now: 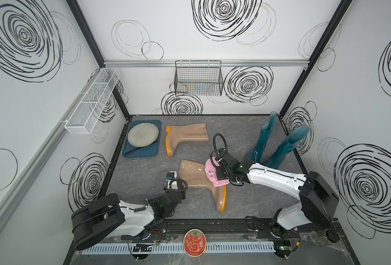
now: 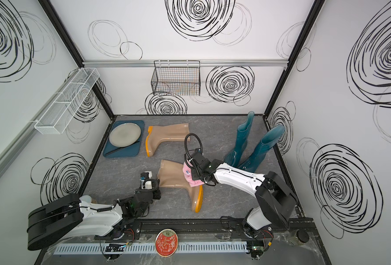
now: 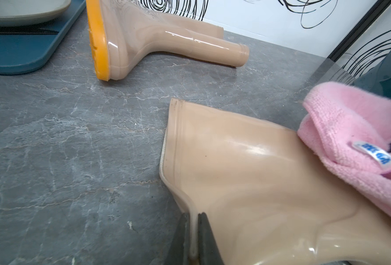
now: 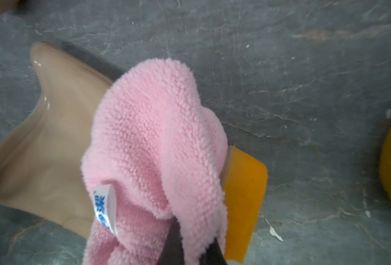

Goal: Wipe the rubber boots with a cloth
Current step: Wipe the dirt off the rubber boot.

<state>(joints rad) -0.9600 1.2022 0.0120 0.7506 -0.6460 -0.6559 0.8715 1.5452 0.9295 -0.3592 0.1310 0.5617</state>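
Right gripper [image 4: 191, 243] pinched the pink terry cloth [image 4: 148, 137] draped over the near beige boot [image 3: 247, 183], while the left gripper [image 3: 193, 231] clamped its shaft rim, on the grey tabletop [image 1: 144, 179], with the other beige boot [image 1: 185, 137] and teal boots [image 1: 279, 146] beyond.

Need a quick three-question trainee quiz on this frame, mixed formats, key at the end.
1. True or false: the left hand grips the shaft edge of the near tan boot.
2. What does the right hand hold? A) a plate B) the pink cloth C) a teal boot
3. How many boots lie on their sides?
Key: 1 true; 2 B; 3 two, the near tan boot and the far tan boot.
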